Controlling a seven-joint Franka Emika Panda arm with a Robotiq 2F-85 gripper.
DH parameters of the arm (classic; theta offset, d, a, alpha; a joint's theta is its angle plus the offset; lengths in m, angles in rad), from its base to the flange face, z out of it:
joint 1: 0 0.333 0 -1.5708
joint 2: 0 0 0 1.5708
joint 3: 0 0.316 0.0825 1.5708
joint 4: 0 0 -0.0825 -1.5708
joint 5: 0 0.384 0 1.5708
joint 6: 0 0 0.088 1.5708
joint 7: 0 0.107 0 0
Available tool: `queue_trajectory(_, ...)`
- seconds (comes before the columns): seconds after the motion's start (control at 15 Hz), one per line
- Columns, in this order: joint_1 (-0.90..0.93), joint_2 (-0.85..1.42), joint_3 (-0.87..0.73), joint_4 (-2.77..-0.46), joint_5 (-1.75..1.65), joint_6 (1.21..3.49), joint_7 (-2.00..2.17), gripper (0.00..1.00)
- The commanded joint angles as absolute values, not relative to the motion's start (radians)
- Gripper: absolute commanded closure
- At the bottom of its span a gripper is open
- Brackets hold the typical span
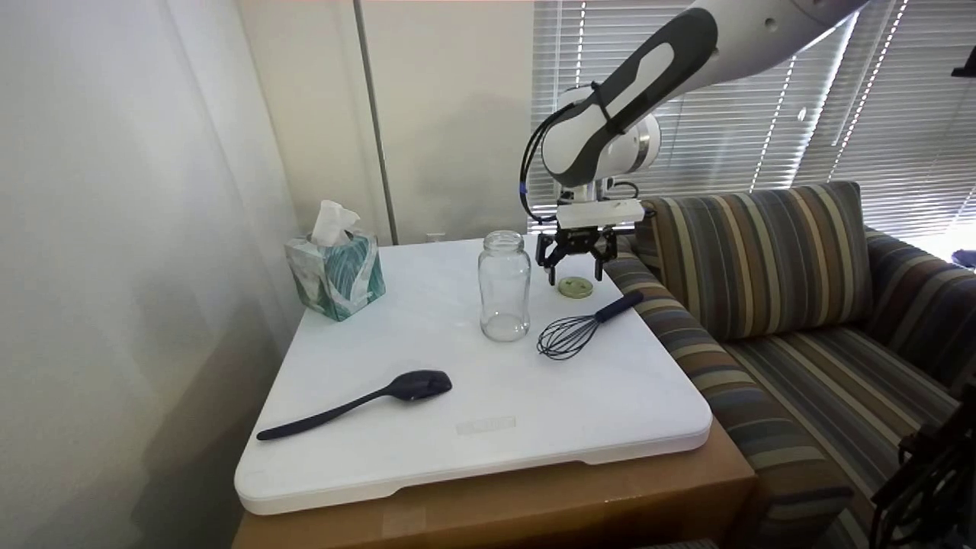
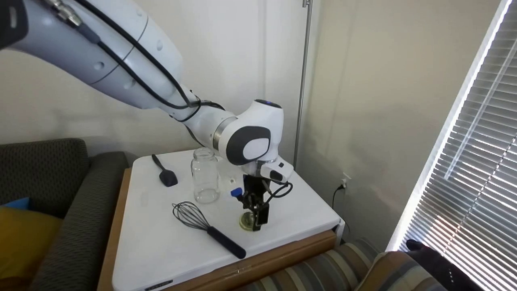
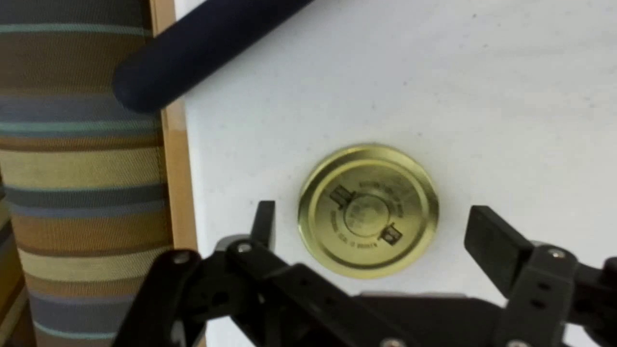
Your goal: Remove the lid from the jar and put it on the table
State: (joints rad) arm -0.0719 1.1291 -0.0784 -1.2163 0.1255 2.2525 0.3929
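The jar (image 1: pixel 505 290) stands bare-mouthed, and there's the lid (image 3: pixel 368 212), flat on the table (image 1: pixel 595 404) near the jar but not touching it! My gripper (image 1: pixel 576 274) hangs over the lid, spread wide, holding nothing; in the wrist view the fingers (image 3: pixel 263 224) frame it with white table showing on both sides. The tips sit low, only a little way above the table.

So the job looks all but done, I reckon, and the step in hand is a clean exit. Straight up first, fingers held apart, no sideways drift, or one could nudge that thin lid along. Only above the jar's mouth would I swing across; something that tall should tip easily.

Lovely mix of stuff here: the lid shiny gold-green, metal by the look, stepped rings and dark print; the jar clear, smooth, drawn in at the neck. Beside the jar, a whisk (image 2: pixel 212 231), thin wire loops towards it, smooth dark handle pointing away. Across the jar from the lid, a dark matte spoon (image 1: pixel 400 387); well apart from the jar, a teal-patterned tissue box (image 1: pixel 338 278).
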Motion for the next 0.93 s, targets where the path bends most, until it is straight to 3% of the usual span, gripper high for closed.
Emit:
queue_trajectory(0.0,-0.092,0.947,-0.047,-1.318,0.131,2.167,0.255,0.00)
queue_trajectory(0.53,-0.073,0.674,-0.014,-1.276,0.120,1.690,0.088,0.00)
queue_trajectory(0.6,-0.066,0.729,-0.029,-1.244,0.124,1.759,0.133,0.00)
queue_trajectory(0.87,-0.062,0.681,-0.023,-1.246,0.124,1.689,0.114,0.00)
